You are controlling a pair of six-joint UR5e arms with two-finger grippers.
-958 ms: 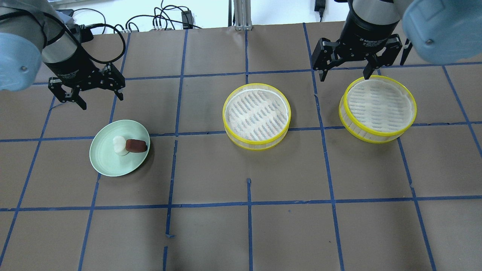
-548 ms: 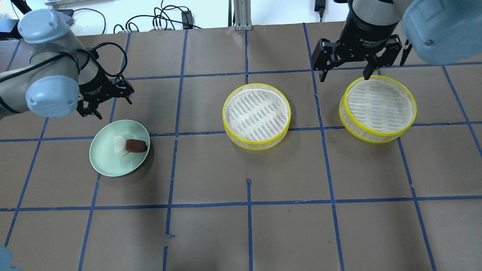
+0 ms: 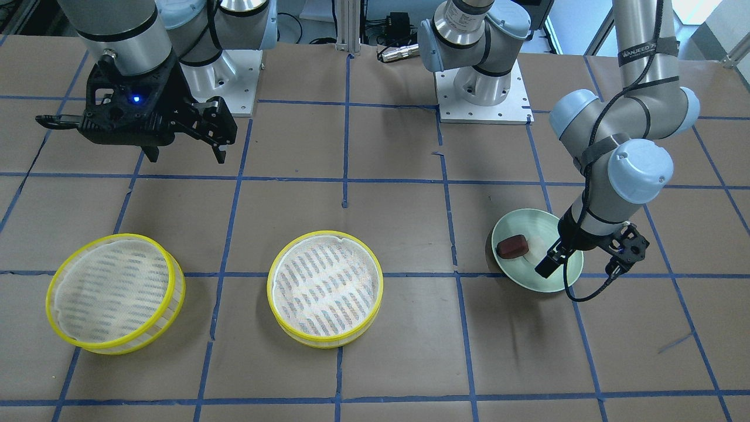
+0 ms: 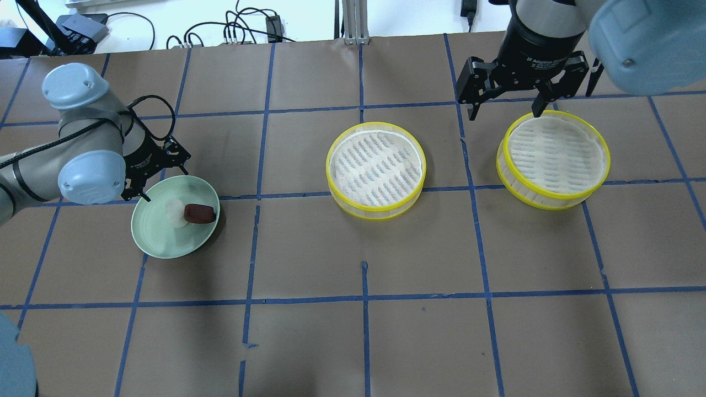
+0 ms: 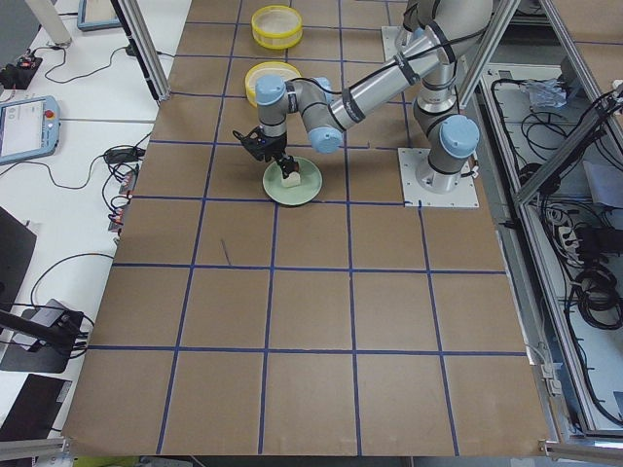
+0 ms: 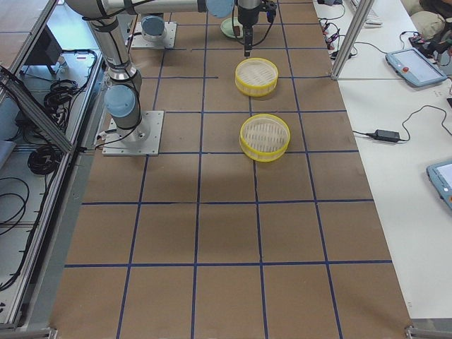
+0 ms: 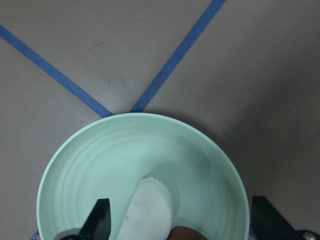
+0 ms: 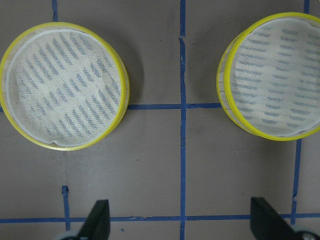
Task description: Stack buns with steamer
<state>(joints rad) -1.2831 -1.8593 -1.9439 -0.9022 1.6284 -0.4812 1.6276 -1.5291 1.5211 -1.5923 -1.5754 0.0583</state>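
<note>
Buns sit on the plate, white bun touching brown bun, left gripper spread wide over the plate's edge. Middle steamer and right steamer stand apart; right gripper hangs wide open high over the bare table.

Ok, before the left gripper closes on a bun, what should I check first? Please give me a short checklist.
1. The left gripper is open: ok.
2. The white bun lines up between its fingers: ok.
3. Only one bun is in that gap: not ok, the brown bun lies against the white one and its edge shows there too.
4. The fingers are low enough to grip: not ok, they are still too high.
5. The middle steamer and the right steamer are empty: ok.
6. The right gripper is open and away from the plate: ok.
</note>
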